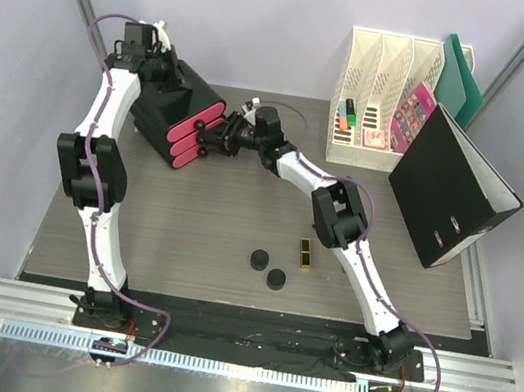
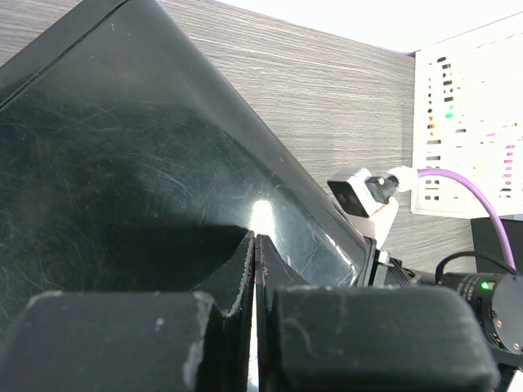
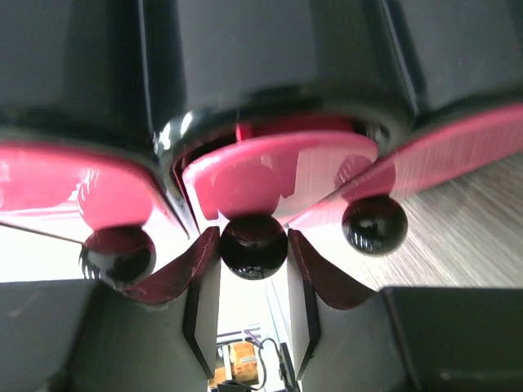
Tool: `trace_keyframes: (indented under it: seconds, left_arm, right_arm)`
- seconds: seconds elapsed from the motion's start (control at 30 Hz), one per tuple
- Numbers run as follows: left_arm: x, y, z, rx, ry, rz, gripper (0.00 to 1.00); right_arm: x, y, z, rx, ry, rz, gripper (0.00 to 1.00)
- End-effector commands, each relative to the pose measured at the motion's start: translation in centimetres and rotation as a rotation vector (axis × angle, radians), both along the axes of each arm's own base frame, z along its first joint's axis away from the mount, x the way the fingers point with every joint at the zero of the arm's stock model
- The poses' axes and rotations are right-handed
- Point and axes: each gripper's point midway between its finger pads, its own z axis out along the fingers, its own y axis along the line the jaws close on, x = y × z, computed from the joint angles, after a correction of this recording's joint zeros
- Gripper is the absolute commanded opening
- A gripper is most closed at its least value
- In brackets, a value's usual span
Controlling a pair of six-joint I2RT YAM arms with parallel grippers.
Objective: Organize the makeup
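Our right end effector [image 3: 253,245] flanks the knob [image 3: 254,249] of the middle drawer [image 3: 278,167], seemingly for a pull. Clamped, most likely. Our left end effector [image 2: 256,249], jaws together, seems to steady the box [image 2: 122,163].

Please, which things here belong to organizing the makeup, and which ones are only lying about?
Belong: two black round compacts, black-and-gold case, black box with pink drawers.
Lying about: white file rack, marker pens, black binder, green folder.

We read no text, brand or number; print on the pink booklet [image 1: 416,110] at two o'clock and labels on the black binder [image 1: 451,189] at three o'clock are too small
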Motion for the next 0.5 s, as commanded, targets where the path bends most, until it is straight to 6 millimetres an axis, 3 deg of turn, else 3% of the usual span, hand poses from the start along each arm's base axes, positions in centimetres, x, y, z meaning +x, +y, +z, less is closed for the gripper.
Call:
trace_keyframes:
  seconds: [0.0, 0.17, 0.23, 0.27, 0.3, 0.47]
  left_arm:
    - [-10.5, 1.8, -15.2, 0.123, 0.623, 0.001, 0.00]
    - [-10.3, 1.8, -15.0, 0.127, 0.616, 0.004, 0.00]
    - [-10.2, 2.0, -15.2, 0.137, 0.618, 0.006, 0.00]
    - [-10.2, 2.2, -15.2, 0.140, 0.624, 0.010, 0.00]
    - [-10.0, 2.2, -15.2, 0.141, 0.622, 0.009, 0.00]
    - [-10.0, 2.1, -15.3, 0.137, 0.624, 0.008, 0.00]
  right_arm:
    - [-1.5, -0.7, 1.2, -0.057, -0.023, 0.019, 0.01]
    - [-3.3, -2.5, 0.8, -0.118, 0.028, 0.060, 0.01]
    - [-4.3, -3.3, -0.2, -0.145, 0.071, 0.085, 0.01]
    - [-4.8, -3.5, 0.3, -0.145, 0.073, 0.093, 0.01]
    - [-5.4, -4.0, -0.5, -0.160, 0.102, 0.102, 0.01]
    - [-7.2, -5.7, -0.3, -0.164, 0.162, 0.144, 0.01]
